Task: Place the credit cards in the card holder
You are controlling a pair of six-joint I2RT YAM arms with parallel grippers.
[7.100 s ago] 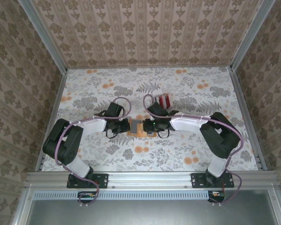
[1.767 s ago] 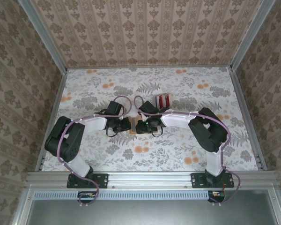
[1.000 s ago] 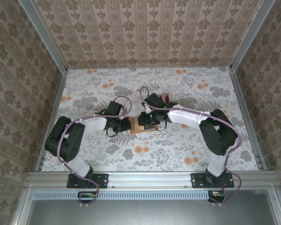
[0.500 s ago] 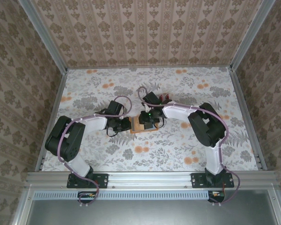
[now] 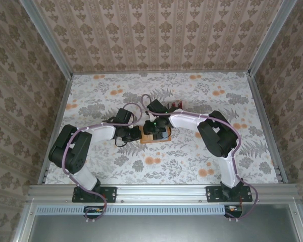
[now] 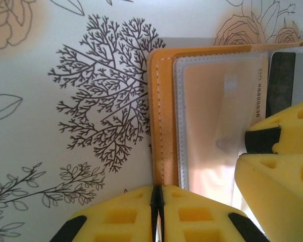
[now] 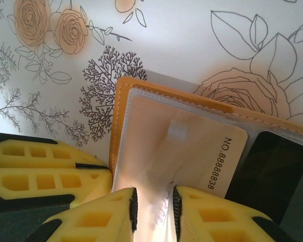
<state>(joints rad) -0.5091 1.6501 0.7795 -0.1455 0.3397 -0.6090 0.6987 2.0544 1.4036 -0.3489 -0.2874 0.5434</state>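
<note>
The orange card holder [image 5: 152, 137] lies flat on the floral table, its clear pocket [image 6: 212, 126] facing up. My left gripper [image 6: 157, 190] is shut on the holder's left stitched edge [image 6: 159, 126]. My right gripper [image 7: 153, 199] is part open over a white credit card [image 7: 192, 151] printed with a number. That card's far end lies at the clear pocket, and a dark strip [image 7: 265, 171] sits beside it. In the top view the left gripper [image 5: 136, 134] and right gripper [image 5: 158, 129] meet over the holder. More credit cards [image 5: 178, 105], red ones, peek out behind the right arm.
The right gripper's yellow fingers [image 6: 280, 151] crowd the right side of the left wrist view. Left gripper fingers [image 7: 45, 171] sit at the holder's left in the right wrist view. Patterned walls [image 5: 156, 35] and metal rails [image 5: 260, 116] ring the table.
My right arm has swung its wrist and elbow leftward, and the gripper now reaches onto the holder from behind. The left arm and the holder stay where they were.
</note>
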